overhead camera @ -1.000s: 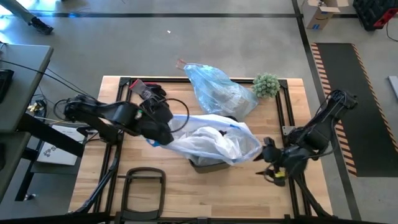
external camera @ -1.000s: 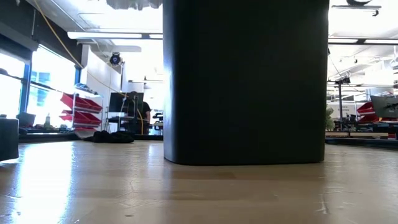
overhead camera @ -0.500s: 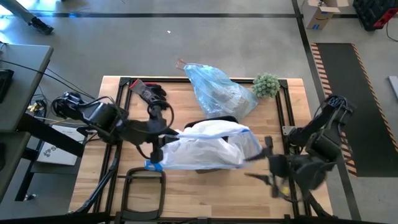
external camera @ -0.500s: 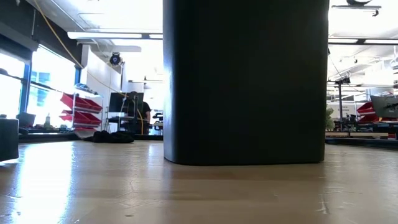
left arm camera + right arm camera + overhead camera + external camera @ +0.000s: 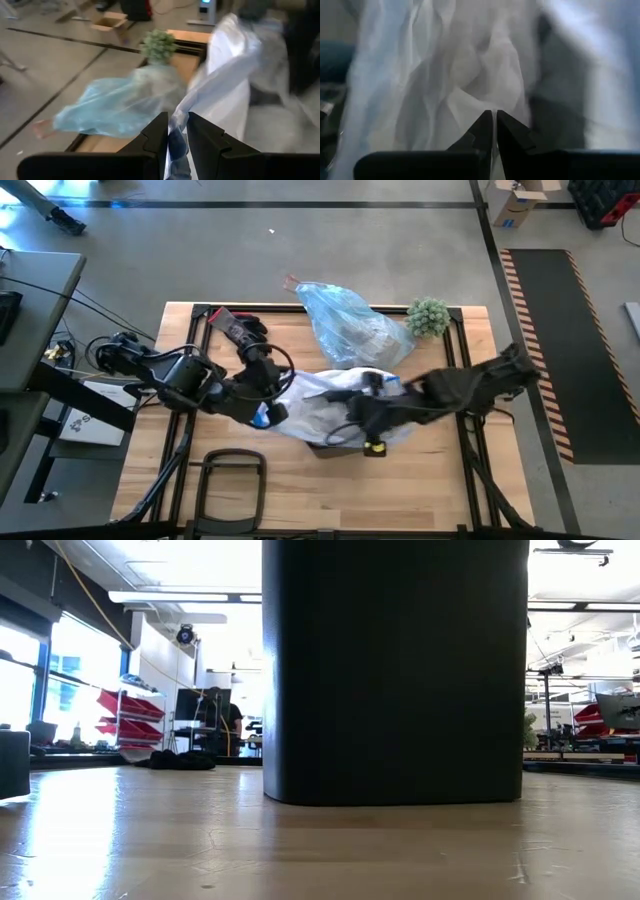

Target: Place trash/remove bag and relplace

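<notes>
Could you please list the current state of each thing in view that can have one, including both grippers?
Blue bag: tied off, full, lying at the table's far edge.
White bag: draped over the black bin, not seated.
Left gripper: shut on the white bag's edge.
Right gripper: shut, reaching onto the white bag.
Green plant: upright, at the far edge.

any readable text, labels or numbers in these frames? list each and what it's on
None can be read.
Cardboard box on the floor, high view: a blue mark on its side, too small to read.
White bag and light-blue bag on the table: no print visible.
Black bin, low view: plain, no label.
</notes>
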`<act>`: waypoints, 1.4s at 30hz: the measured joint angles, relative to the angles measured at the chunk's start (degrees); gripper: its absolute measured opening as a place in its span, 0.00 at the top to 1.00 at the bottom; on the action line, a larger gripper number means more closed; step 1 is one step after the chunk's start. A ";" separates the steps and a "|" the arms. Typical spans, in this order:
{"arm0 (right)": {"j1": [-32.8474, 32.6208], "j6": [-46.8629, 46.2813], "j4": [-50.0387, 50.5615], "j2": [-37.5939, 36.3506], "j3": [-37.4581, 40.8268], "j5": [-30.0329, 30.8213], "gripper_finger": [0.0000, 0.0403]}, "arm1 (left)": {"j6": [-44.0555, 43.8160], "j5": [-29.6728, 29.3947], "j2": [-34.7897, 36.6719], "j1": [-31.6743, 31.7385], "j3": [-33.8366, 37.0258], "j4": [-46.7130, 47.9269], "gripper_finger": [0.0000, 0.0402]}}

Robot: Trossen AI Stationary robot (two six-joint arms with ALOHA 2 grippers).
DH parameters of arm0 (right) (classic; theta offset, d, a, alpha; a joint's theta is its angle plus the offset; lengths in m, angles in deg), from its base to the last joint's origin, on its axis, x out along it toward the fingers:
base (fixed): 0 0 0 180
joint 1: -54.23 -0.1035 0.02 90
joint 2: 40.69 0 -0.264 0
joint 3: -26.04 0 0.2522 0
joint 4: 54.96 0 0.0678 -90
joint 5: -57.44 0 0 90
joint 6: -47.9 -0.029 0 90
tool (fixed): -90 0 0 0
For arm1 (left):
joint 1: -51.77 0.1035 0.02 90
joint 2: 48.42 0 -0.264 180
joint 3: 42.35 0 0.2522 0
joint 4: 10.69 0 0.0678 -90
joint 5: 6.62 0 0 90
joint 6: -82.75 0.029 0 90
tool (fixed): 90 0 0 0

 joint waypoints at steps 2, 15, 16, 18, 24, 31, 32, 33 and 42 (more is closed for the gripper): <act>2.53 2.38 1.19 2.54 -0.74 -5.94 0.97 | -0.25 -0.87 -0.25 0.76 0.00 0.11 0.87; 4.85 10.11 4.56 5.23 -4.22 -15.44 0.99 | -12.00 -0.70 -0.61 1.43 0.00 10.97 0.87; 4.60 10.00 5.35 4.80 -5.24 -15.73 0.98 | -12.78 -1.28 -0.61 1.43 0.00 11.90 0.87; 3.72 9.48 6.45 3.86 -7.10 -16.00 0.94 | -13.60 -2.49 -0.61 1.43 0.00 12.74 0.87; 0.14 12.25 4.97 0.20 -10.61 -16.07 0.77 | -13.58 -2.85 -1.02 1.43 0.00 12.78 0.87; -0.72 10.18 9.15 -5.53 -10.43 0.80 0.68 | -13.76 -2.80 -3.67 1.41 0.00 12.95 0.87; -0.26 8.25 11.80 -6.03 -10.45 4.20 0.69 | -14.19 -2.77 -4.12 1.43 0.00 13.03 0.87; 0.56 6.16 14.97 -6.32 -10.45 6.85 0.70 | -14.56 -2.75 -4.62 1.43 0.00 13.15 0.87; 5.55 3.57 19.50 -6.34 -4.35 11.44 0.85 | -21.14 -4.08 -6.93 1.84 0.00 19.20 0.87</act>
